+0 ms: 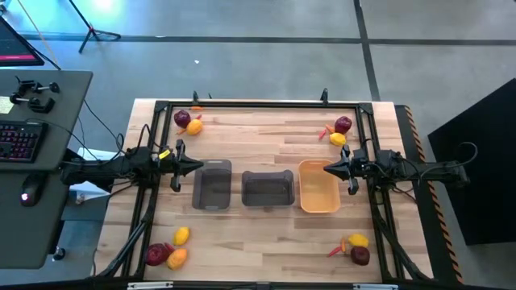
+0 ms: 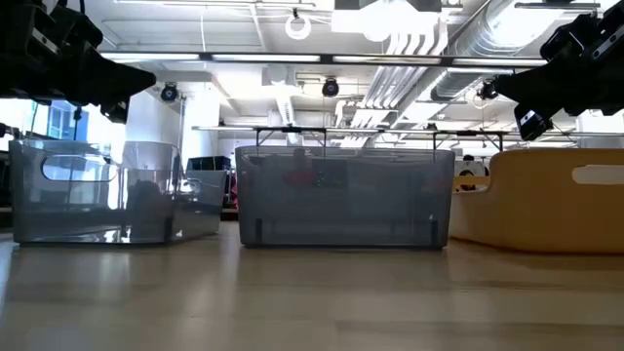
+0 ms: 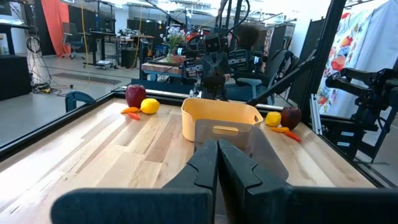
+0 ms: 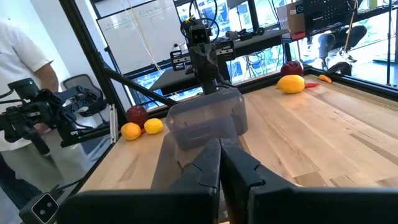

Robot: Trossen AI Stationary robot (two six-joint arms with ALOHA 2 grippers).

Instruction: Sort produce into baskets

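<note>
Three baskets stand in a row mid-table: a dark grey basket, a second dark grey basket and an orange-yellow basket. My left gripper is shut and empty, above the left grey basket's far corner; it also shows in the left wrist view. My right gripper is shut and empty, above the orange-yellow basket's far part; it also shows in the right wrist view. Apples, lemons and peppers lie in small groups at the table's far left, far right, near left and near right.
A black frame runs round the table's edges. A desk with a keyboard stands left of the table. A person in a white shirt stands beyond the table's near side. Bare wood lies between the baskets and the produce groups.
</note>
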